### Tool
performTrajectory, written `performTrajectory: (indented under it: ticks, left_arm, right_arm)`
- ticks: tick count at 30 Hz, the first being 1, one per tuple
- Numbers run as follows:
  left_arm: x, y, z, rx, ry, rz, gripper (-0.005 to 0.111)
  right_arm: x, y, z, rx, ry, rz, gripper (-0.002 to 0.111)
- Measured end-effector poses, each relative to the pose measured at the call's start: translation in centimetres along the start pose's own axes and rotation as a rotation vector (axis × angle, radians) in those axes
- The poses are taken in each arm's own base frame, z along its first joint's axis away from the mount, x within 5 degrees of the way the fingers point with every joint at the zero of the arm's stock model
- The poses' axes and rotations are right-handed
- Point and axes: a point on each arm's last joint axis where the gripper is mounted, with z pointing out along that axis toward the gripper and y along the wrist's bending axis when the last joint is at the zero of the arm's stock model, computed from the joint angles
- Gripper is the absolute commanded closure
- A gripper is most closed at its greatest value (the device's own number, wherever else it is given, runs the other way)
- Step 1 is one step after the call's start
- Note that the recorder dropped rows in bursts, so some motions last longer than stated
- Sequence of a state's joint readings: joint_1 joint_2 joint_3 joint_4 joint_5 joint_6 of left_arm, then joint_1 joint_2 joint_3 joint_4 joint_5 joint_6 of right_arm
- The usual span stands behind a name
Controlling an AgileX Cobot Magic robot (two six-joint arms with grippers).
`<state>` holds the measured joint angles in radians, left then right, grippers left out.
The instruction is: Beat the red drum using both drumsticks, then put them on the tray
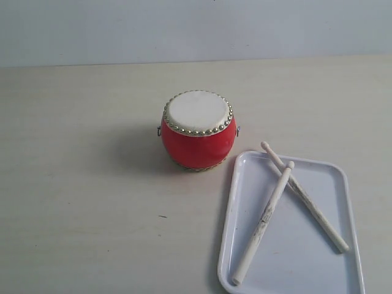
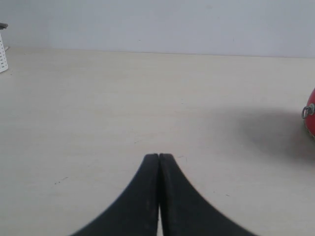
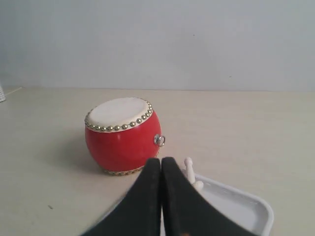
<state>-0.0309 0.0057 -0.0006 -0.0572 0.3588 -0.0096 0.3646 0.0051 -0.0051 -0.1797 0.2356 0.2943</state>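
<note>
The red drum [image 1: 198,130] stands upright mid-table, cream skin up. Right of it lies the white tray [image 1: 245,214] with both drumsticks crossed on it: one [image 1: 264,222] points toward the drum, the other [image 1: 306,199] has its tip over the tray's far rim. Neither arm shows in the exterior view. My left gripper [image 2: 159,156] is shut and empty over bare table, with the drum's edge [image 2: 311,118] just in view. My right gripper [image 3: 161,160] is shut and empty, above the tray [image 3: 246,206], facing the drum [image 3: 123,135]; two drumstick tips [image 3: 188,163] peek beside it.
The pale wooden table [image 1: 86,184] runs back to a plain grey wall. A white perforated object [image 2: 3,51] stands at the table's far edge in the left wrist view.
</note>
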Motion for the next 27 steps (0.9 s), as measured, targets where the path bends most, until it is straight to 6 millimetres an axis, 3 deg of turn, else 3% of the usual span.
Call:
performTrajectory:
  ticks: [17, 27]
  left_arm:
    - [0.0, 0.0, 0.0, 0.000, 0.000, 0.000, 0.107]
    - [0.0, 0.0, 0.0, 0.000, 0.000, 0.000, 0.107]
  right_arm:
    - [0.4, 0.2, 0.0, -0.022, 0.043, -0.061, 0.108]
    - [0.3, -1.4, -0.2, 0.282, 0.018, -0.010, 0.108]
